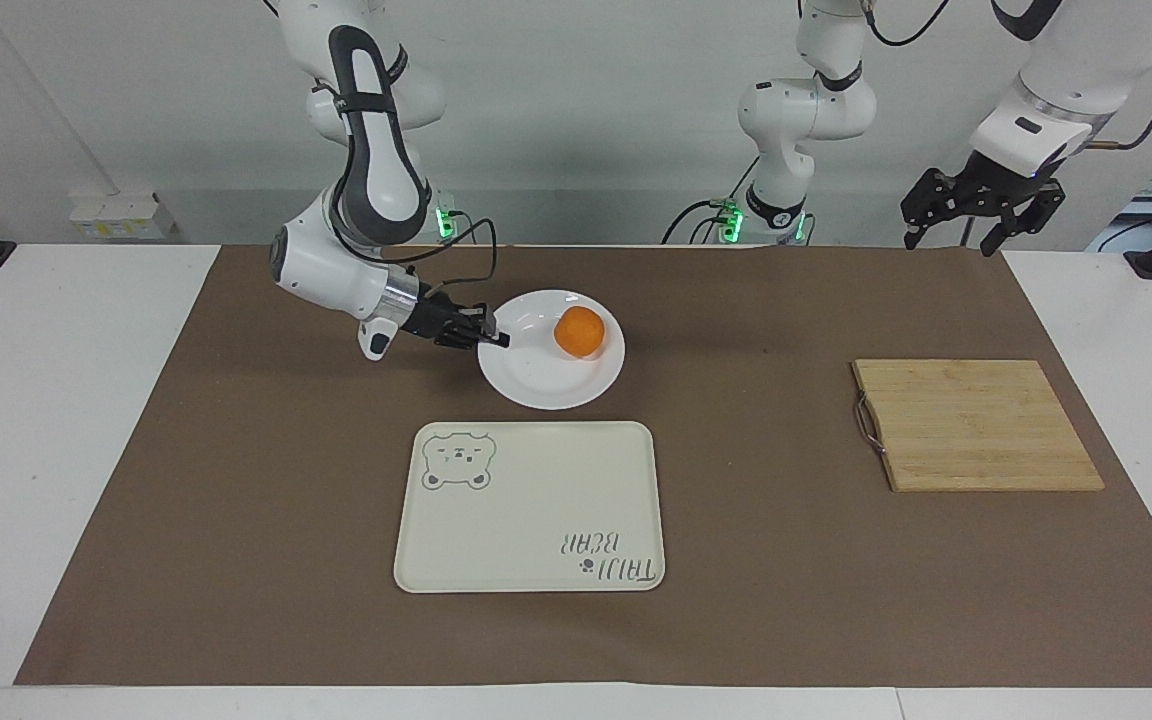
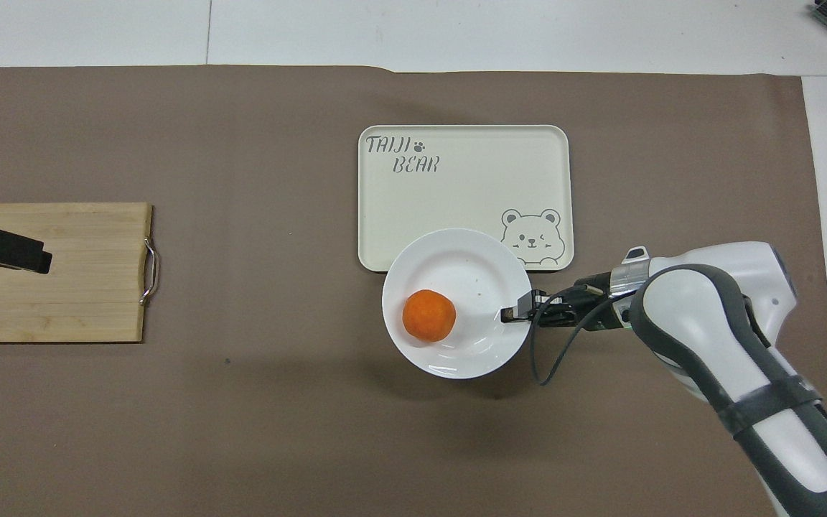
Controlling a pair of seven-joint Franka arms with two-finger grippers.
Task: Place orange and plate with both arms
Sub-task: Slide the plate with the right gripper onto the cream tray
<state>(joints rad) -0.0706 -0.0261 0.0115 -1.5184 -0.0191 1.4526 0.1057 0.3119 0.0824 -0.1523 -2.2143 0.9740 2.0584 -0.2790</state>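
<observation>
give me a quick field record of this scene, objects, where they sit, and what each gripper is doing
plate: lifted clear of the brown mat, held by its rim
orange: on the plate
right gripper: shut on the plate's rim
left gripper: open, empty, raised over the table's edge at its own end, waiting
tray: cream, bear drawing, nothing on it, farther from the robots than the plate
cutting board: bamboo, toward the left arm's end
</observation>
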